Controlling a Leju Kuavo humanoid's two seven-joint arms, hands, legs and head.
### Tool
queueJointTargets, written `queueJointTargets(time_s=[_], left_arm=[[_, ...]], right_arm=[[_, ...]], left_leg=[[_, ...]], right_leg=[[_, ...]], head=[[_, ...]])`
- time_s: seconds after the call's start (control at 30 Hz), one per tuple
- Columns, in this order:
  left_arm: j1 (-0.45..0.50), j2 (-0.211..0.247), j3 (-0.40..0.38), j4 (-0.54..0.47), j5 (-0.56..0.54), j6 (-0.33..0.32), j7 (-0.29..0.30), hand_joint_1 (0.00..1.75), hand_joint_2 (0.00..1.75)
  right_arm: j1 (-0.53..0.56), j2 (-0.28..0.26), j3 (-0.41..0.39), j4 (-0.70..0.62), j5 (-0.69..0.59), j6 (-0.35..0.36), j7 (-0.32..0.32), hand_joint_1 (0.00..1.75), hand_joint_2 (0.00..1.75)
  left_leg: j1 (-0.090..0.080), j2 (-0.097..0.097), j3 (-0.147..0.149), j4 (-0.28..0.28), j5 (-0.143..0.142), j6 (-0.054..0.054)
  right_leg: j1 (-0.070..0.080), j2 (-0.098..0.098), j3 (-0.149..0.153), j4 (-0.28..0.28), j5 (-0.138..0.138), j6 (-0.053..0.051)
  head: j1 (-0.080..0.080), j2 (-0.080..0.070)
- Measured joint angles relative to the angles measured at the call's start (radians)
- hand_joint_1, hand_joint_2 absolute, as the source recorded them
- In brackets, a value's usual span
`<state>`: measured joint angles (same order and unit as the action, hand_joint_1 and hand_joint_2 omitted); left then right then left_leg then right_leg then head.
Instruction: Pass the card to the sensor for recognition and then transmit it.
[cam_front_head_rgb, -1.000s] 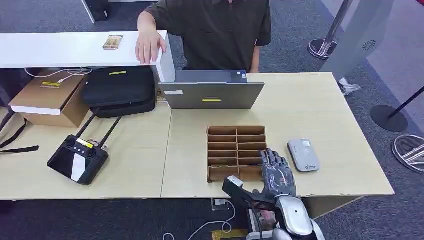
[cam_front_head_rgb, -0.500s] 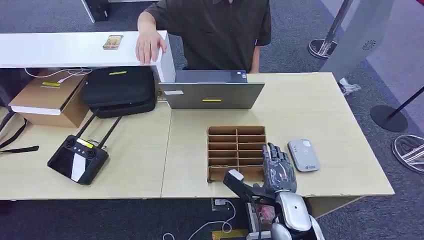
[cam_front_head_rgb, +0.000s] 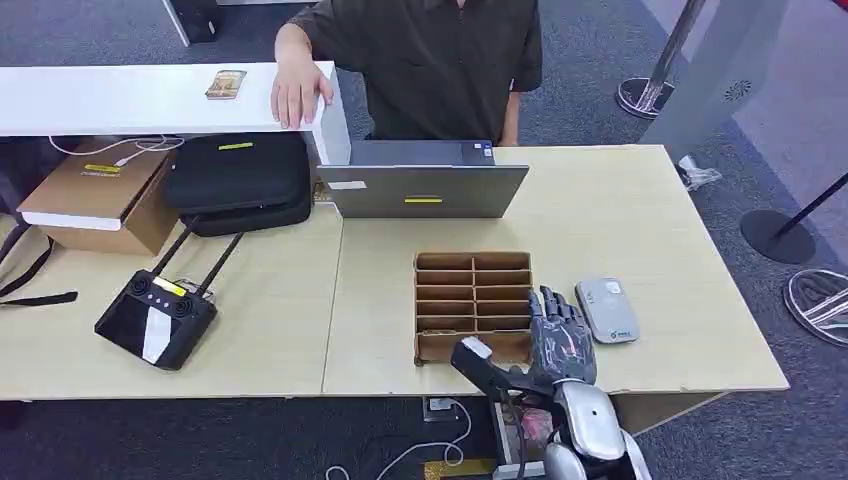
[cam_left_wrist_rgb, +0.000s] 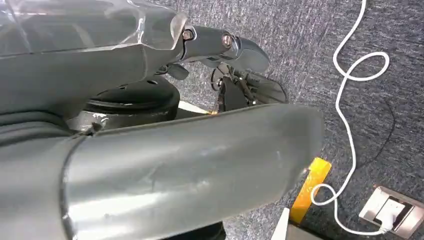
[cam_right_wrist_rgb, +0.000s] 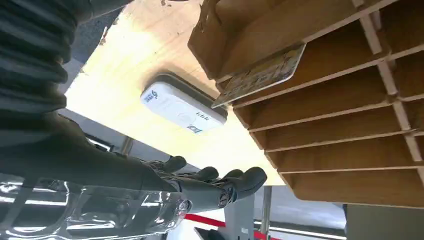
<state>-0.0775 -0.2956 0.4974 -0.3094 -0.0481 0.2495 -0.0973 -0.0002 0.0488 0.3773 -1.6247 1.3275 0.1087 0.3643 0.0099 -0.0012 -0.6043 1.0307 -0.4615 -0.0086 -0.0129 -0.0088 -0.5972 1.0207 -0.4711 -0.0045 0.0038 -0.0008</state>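
**Right hand at the rack, card not yet taken**

The right hand (cam_front_head_rgb: 560, 340) is seen at the near right corner of the cardboard rack (cam_front_head_rgb: 473, 262), fingers (cam_front_head_rgb: 556, 312) spread and extended, thumb out to the side, nothing held. The card (cam_right_wrist_rgb: 260, 75) is seen in the right wrist view, lying tilted in a rack slot with one end projecting past the divider. The sensor (cam_front_head_rgb: 606, 309) lies flat on the table (cam_front_head_rgb: 640, 210), just beside the rack's right side. The left hand (cam_left_wrist_rgb: 150, 170) hangs below the table over the carpet; how its fingers stand cannot be told.

Risks, as judged:
- The rack is light card stock. It could be shoved or tipped if the fingers press on a divider rather than on the card.
- The card is thin and sits between close walls. It could be missed or pushed deeper by a pinch begun off its exposed end.
- The sensor is near enough to be nudged as the hand swings across.
- A person (cam_front_head_rgb: 430, 60) stands behind the laptop (cam_front_head_rgb: 424, 190); a loose pinch could drop the card during the handover.
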Motion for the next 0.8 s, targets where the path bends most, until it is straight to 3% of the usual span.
queueJointTargets(time_s=[0.8], left_arm=[[-0.002, 0.0, 0.0, 0.0, -0.007, 0.001, -0.002, 0.0, 0.0]], right_arm=[[-0.08, -0.001, -0.029, 0.114, 0.014, -0.015, -0.044, 0.0, 1.75]], left_leg=[[0.0, 0.0, 0.0, 0.0, 0.0, 0.0]], right_leg=[[0.0, 0.0, 0.0, 0.0, 0.0, 0.0]], head=[[0.0, 0.0]])
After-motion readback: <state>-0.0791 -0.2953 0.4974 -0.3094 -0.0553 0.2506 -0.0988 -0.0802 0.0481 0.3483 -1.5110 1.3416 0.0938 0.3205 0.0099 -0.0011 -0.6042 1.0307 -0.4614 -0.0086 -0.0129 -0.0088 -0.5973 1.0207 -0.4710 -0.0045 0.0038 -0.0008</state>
